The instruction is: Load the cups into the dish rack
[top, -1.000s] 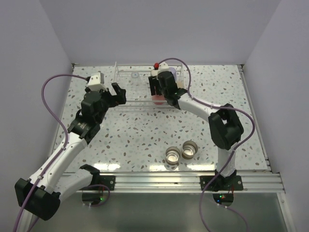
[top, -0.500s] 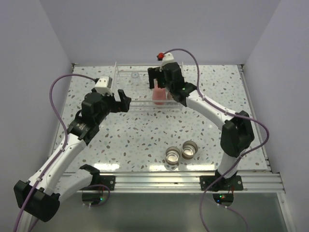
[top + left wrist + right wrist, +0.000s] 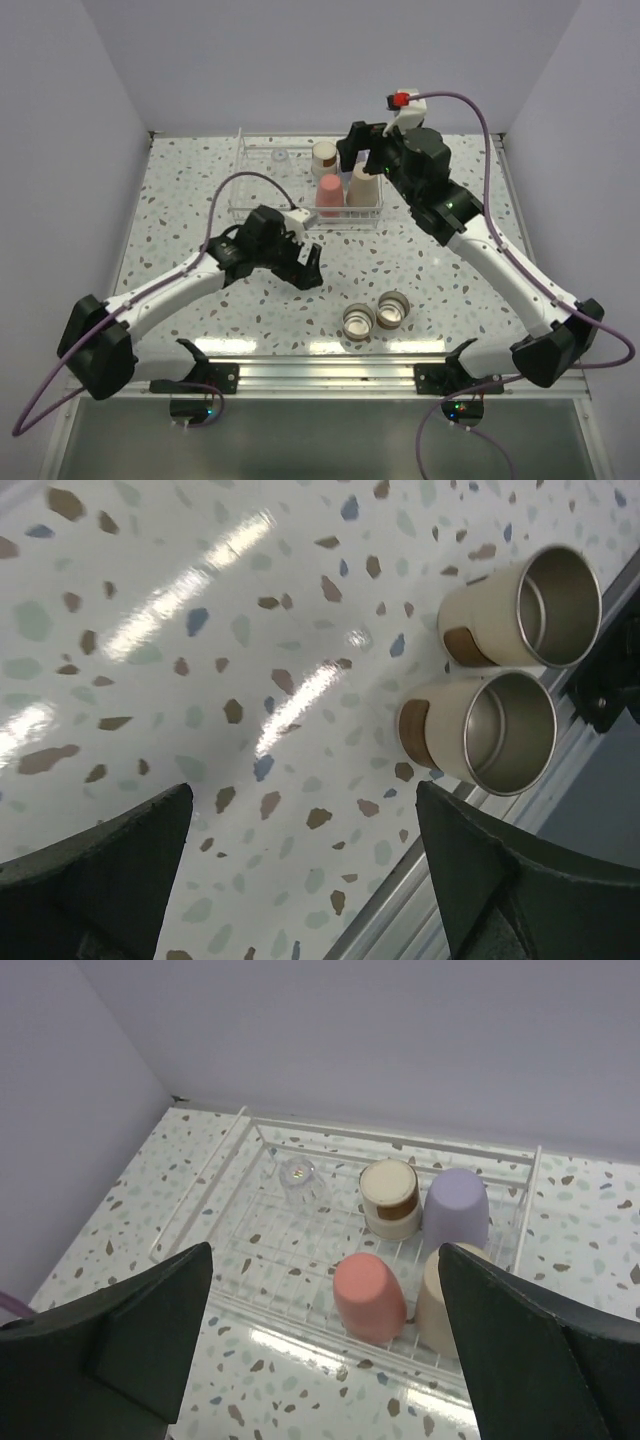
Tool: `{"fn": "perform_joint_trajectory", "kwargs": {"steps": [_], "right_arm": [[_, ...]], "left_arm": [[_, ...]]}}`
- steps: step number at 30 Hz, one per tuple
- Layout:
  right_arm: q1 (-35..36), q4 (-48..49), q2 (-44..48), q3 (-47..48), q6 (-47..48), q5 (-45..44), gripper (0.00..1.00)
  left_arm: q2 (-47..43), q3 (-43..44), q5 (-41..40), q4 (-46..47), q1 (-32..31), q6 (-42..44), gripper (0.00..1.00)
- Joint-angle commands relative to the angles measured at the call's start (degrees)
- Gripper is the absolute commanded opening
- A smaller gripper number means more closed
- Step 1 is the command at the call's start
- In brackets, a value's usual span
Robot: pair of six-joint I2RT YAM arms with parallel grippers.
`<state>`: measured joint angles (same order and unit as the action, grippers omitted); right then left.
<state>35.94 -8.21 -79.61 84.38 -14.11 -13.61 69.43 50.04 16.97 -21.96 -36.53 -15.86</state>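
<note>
Poises left tool (image 3: 300,880), released, over speckled tabletop (image 3: 150,680) toward 2 upright silvery-rimmed tan-based cups (image 3: 495,730), probably for pickup. Parks right tool (image 3: 325,1350), released, above clear wire dish rack (image 3: 290,1235) housing 5 upturned cups (image 3: 368,1295).

I count seven cups. Five stand in the one dish rack (image 3: 400,1144): one clear cup (image 3: 297,1173), one tan-banded cup (image 3: 389,1197), one lavender cup (image 3: 456,1206), one red-pink cup (image 3: 368,1296) and one beige cup (image 3: 432,1300). Two more stand on my desk (image 3: 180,180): the left silvery-rimmed cup (image 3: 358,321) and the right silvery-rimmed cup (image 3: 393,310).
</note>
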Motion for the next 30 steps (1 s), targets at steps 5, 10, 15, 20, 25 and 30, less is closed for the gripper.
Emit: {"fn": "perform_joint_trajectory", "kwargs": {"steps": [5, 10, 15, 20, 25, 30], "right_arm": [[-2.62, -5.06, 7.89, -6.41, -3.91, 0.25, 0.98], [-5.79, -5.68, 11.84, -12.29, -6.98, 2.62, 0.98], [-7.20, -6.38, 13.69, -14.77, -7.07, 2.97, 0.98], [-7.73, -7.17, 14.22, -15.30, -6.37, 3.32, 0.98], [-7.91, -7.44, 14.14, -15.65, -5.41, 3.94, 0.98], [-8.08, -8.14, 14.05, -15.91, -4.88, 4.82, 0.98]], "left_arm": [[12.21, 7.87, 4.21, -1.42, -9.87, -0.23, 0.96], [19.07, 13.06, 3.69, -3.52, -14.44, 0.91, 0.96], [24.61, 16.22, 1.66, -6.43, -16.72, 1.44, 0.94], [26.90, 16.49, -1.67, -7.31, -18.66, 1.44, 0.92], [29.00, 16.84, -2.38, -7.84, -18.92, 1.09, 0.74], [31.47, 17.28, -0.37, -8.28, -19.63, 1.27, 0.37]]}}
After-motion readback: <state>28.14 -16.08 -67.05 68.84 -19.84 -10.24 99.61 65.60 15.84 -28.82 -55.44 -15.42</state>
